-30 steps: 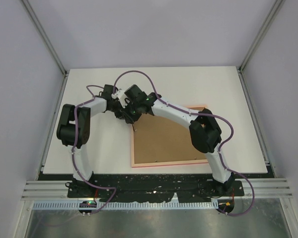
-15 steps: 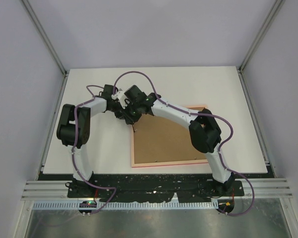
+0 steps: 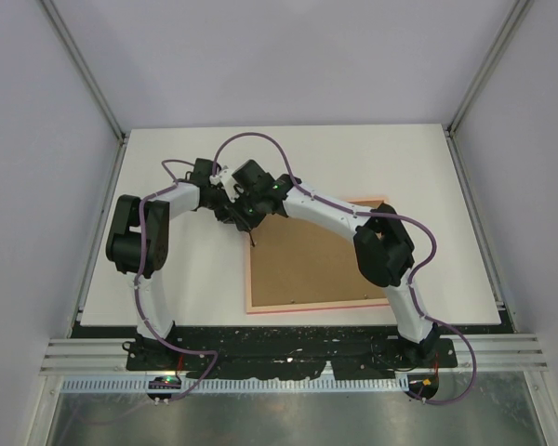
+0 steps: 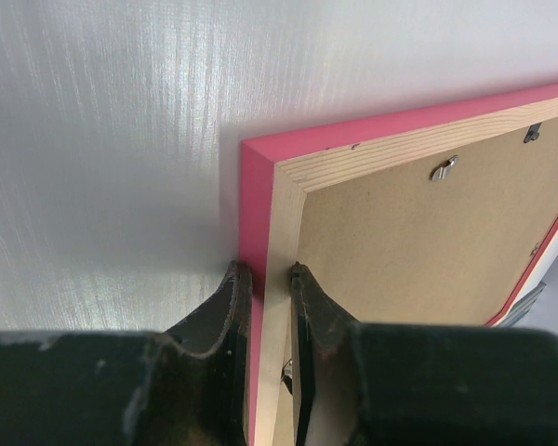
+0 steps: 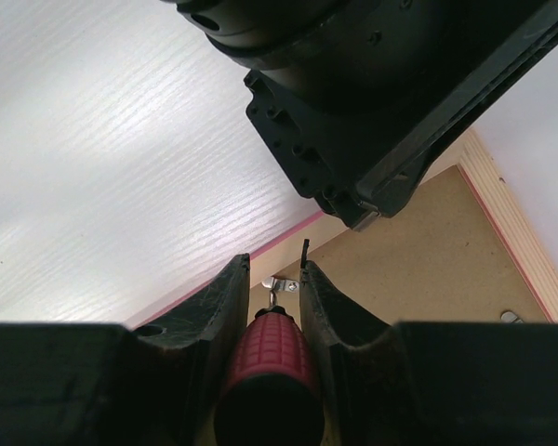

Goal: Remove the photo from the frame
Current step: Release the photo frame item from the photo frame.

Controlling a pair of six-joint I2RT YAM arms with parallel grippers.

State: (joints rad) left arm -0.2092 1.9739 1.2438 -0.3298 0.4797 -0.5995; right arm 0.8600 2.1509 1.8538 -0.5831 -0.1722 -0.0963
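While the face-down frame (image 3: 302,265) is being steadied on the table (image 3: 186,269), its edge clamped by the left gripper (image 4: 266,272), a red tool (image 5: 272,358) is being pinched by the right gripper (image 5: 274,271) at a tab (image 5: 281,282). The photo is being hidden underneath.

White wood-grain table (image 3: 372,158), red knurled tool handle (image 5: 270,360)

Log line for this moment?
left tool: shut on frame | right tool: shut on red-handled screwdriver, tip at clip | photo: hidden
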